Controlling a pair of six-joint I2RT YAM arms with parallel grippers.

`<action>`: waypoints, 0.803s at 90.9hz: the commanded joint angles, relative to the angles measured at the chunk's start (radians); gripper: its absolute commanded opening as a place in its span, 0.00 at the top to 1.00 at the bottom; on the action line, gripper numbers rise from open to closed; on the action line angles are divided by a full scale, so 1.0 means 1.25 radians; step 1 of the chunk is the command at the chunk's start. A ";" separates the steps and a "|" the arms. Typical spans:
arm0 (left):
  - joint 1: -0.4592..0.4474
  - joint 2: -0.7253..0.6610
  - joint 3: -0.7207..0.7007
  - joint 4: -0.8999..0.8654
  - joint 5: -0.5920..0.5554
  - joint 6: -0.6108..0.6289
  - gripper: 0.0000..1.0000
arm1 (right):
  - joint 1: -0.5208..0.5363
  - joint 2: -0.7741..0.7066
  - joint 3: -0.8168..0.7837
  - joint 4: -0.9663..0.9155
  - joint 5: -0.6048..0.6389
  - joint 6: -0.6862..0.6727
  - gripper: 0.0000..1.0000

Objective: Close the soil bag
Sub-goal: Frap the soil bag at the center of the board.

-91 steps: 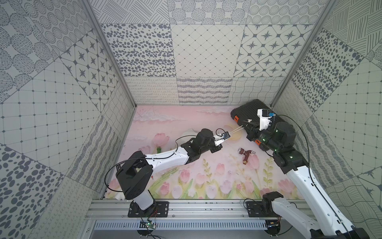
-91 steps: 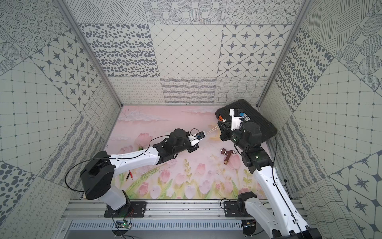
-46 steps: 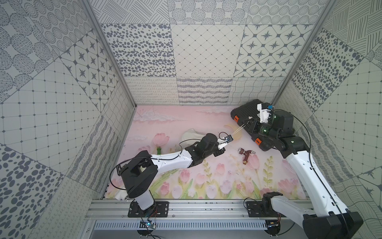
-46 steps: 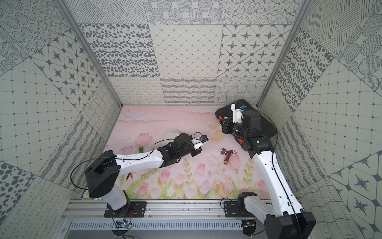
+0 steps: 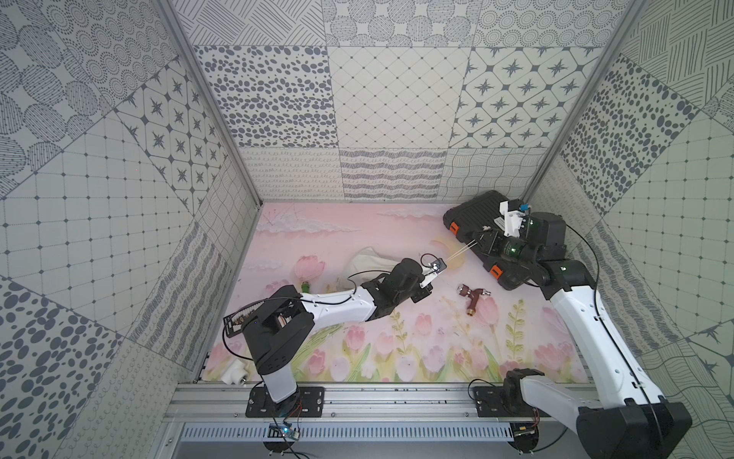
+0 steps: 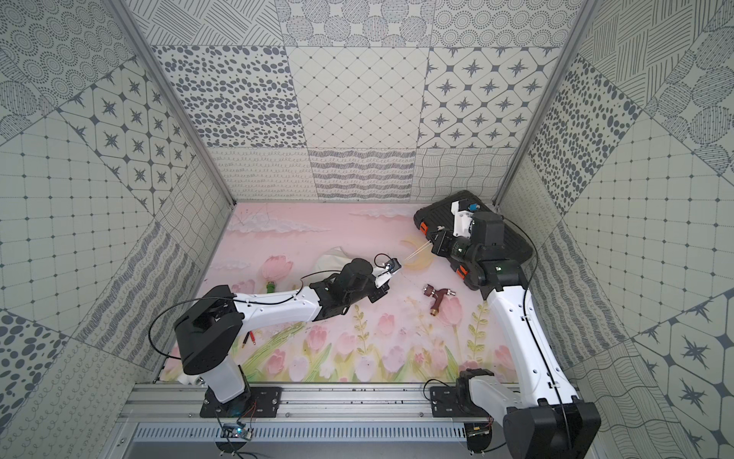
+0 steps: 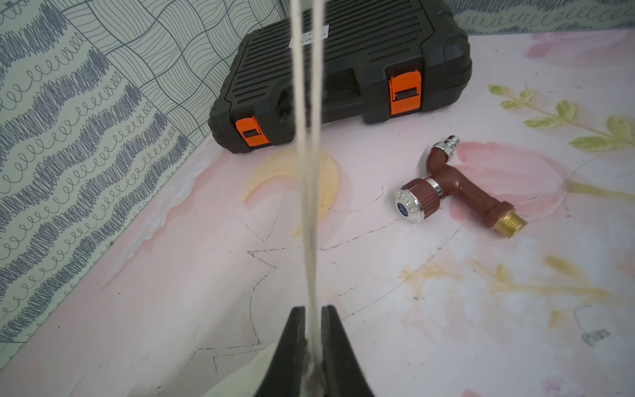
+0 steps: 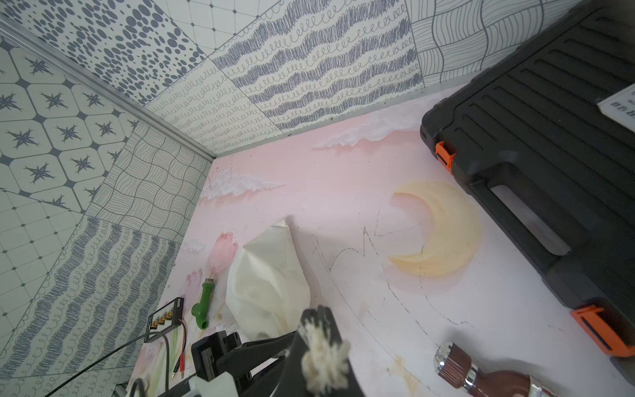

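Soil bag [image 5: 367, 259]: lying slumped on the pink mat [image 5: 357, 226], left of centre and toward the rear; the left arm's wrist is covering part of it in both top views.
Bag cloth: showing cream and crumpled in the right wrist view, where the soil bag [image 8: 268, 285] is sitting just beside a green fitting [image 8: 204, 302].
Cords [image 7: 309, 172]: two thin white strands running taut and side by side from the bag's neck to the right gripper, passing above the mat's yellow moon [image 8: 450, 240].
Left gripper [image 7: 312, 309]: jaws standing a narrow slot apart, with the cords threading through the slot. Whether the pads are pinching them, cannot tell.
Right gripper [image 8: 318, 311]: fingers pressing together on the frayed end of the cords, a white tuft bunching between them. In a top view the right gripper [image 5: 478, 242] is hovering over the near edge of the black case [image 5: 472, 214].
Black case: sitting in the far right corner, orange latches facing the mat, well apart from the bag.
Tap [image 5: 472, 300]: brown with a brass thread, lying on its side near the case, between the two arms.
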 commanded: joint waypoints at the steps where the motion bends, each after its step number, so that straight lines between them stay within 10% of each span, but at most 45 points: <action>1: 0.004 0.051 -0.054 -0.738 -0.181 -0.074 0.91 | -0.101 -0.060 0.123 0.389 0.146 0.002 1.00; 49: -0.019 0.139 -0.059 -0.816 -0.181 -0.129 0.81 | -0.200 -0.010 0.184 0.386 0.092 0.033 1.00; 73: 0.015 0.071 -0.075 -0.757 -0.270 -0.125 0.95 | -0.203 -0.014 0.149 0.386 0.023 0.056 1.00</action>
